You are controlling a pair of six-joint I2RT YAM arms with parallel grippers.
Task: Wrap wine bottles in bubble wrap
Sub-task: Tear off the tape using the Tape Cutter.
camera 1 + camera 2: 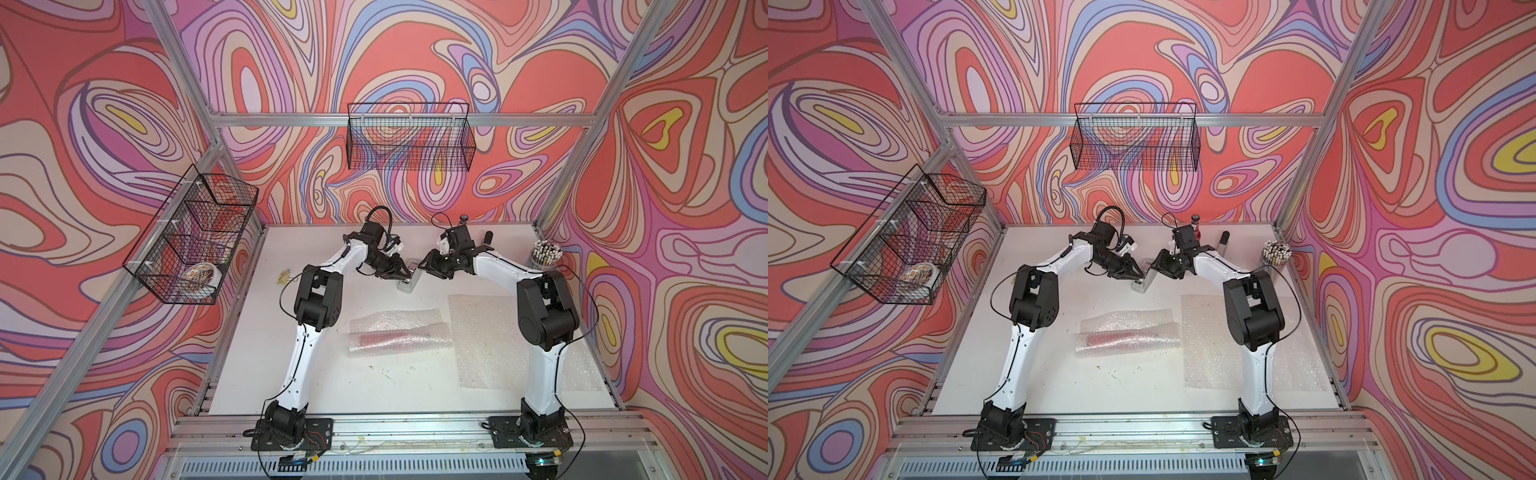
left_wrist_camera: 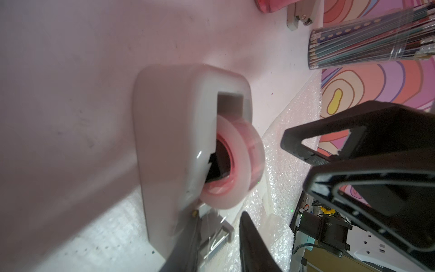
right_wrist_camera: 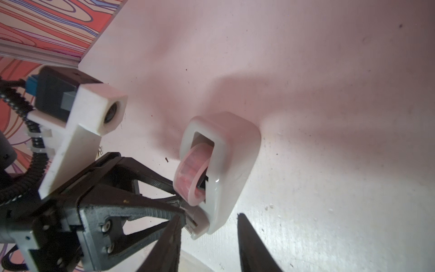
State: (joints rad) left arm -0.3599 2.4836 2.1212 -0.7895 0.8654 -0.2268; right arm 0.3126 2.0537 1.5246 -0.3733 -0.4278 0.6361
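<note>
Left claw (image 1: 404, 275) sits at the tape dispenser's (image 3: 235, 164) cutter end, grip impossible to tell; right claw (image 1: 424, 264), apart, faces it. A bottle (image 1: 386, 337) lies rolled in bubble wrap (image 1: 395, 320), bare counter (image 1: 324, 374) around; a flat sheet (image 1: 486, 353) nears the right edge.

No legible text, labels or numbers anywhere.

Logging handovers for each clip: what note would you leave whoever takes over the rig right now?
Left gripper at the cutter end of the tape dispenser; grip unclear. Right gripper open beside it, empty.
One bottle lies rolled in wrap in the middle. Second bottle stands at the far edge; spare sheet lies flat on the right.
Done: first roll. Left: probably tape it, then wrap the second bottle.
</note>
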